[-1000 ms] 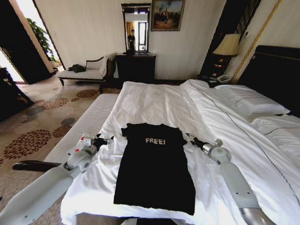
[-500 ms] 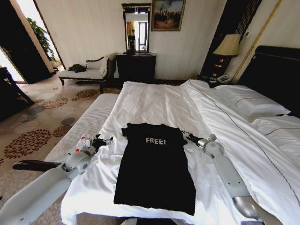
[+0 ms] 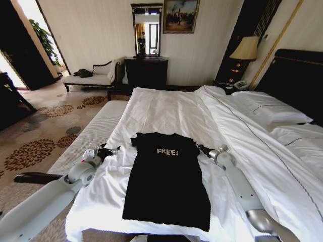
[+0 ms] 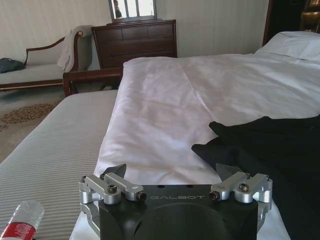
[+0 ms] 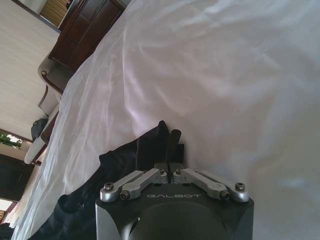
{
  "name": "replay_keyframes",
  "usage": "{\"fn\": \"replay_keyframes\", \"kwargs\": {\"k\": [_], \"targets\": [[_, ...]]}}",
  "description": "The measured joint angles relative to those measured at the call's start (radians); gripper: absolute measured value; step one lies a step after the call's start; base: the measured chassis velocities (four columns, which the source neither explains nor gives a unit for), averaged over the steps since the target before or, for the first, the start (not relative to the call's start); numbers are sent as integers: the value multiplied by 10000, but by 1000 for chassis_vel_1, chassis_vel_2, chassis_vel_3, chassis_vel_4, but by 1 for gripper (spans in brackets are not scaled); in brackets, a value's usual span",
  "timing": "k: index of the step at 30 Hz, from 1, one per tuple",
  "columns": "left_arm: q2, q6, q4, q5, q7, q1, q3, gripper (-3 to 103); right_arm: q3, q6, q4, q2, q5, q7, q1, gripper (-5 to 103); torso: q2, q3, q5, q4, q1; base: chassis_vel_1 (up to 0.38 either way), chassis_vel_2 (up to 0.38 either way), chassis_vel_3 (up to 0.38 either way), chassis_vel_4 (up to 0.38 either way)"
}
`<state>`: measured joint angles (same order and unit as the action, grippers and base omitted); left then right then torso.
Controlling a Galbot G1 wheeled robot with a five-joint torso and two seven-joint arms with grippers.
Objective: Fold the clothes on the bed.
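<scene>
jaws: right gripper (image 5: pixel 169 150) closed at T-shirt (image 3: pixel 166 176) right shoulder, left gripper (image 4: pixel 176 172) open, empty | bed (image 3: pixel 166 108) | pinch only shirt, not duvet (image 3: pixel 151 111)

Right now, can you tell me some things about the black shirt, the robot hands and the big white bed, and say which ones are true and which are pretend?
1. The black short-sleeved T-shirt with white "FREE!" lettering lies on the large bed's white duvet. True.
2. The right gripper is shut at the shirt's sleeve edge. True.
3. The left gripper is shut on the shirt. False: it is open, beside the shirt and apart from it.
4. The shirt hangs over the dark wooden headboard. False: it lies flat near the foot of the bed.
5. A lit lamp with a cream shade stands beside the bed. True.
</scene>
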<state>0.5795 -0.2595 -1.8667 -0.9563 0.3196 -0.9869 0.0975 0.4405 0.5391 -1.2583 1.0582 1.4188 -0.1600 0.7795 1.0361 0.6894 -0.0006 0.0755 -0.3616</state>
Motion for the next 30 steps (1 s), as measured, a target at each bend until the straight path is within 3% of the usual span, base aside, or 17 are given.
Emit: {"fn": "replay_keyframes", "kwargs": {"k": [10, 13, 15, 17, 21, 25, 30], "targets": [[-7, 12, -109, 17, 0, -115, 112, 100, -7, -89, -274, -188, -236, 130, 201, 0, 0, 0, 2, 0, 0, 0, 0, 0, 0], [-12, 22, -139, 21, 0, -165, 180, 100, -28, -432, -443, -260, -963, 190, 255, 0, 0, 0, 1, -2, 0, 0, 0, 0, 0], [-12, 45, -161, 27, -1, -226, 255, 100, -50, -1013, -798, -401, -2678, 264, 445, 0, 0, 0, 2, 0, 0, 0, 0, 0, 0], [-8, 62, -162, 46, -17, -254, 284, 100, -35, -1272, -1101, -502, -3688, 214, 675, 0, 1, -1, 1, 1, 0, 0, 0, 0, 0], [62, 87, -158, 89, -41, -270, 292, 100, 42, -1486, -1333, -564, -4737, -41, 1036, 0, 1, -1, 0, 0, 2, 0, 0, 0, 0], [124, 95, -157, 101, -52, -271, 291, 100, 89, -1612, -1326, -543, -5065, -131, 1244, 0, 2, 0, 2, 2, 2, 0, 0, 0, 0], [113, 101, -211, 105, -57, -364, 338, 100, -20, -2089, -1686, -578, -5830, 464, 1540, 0, 2, -1, -1, 3, 1, 0, 0, 0, 0]]}}
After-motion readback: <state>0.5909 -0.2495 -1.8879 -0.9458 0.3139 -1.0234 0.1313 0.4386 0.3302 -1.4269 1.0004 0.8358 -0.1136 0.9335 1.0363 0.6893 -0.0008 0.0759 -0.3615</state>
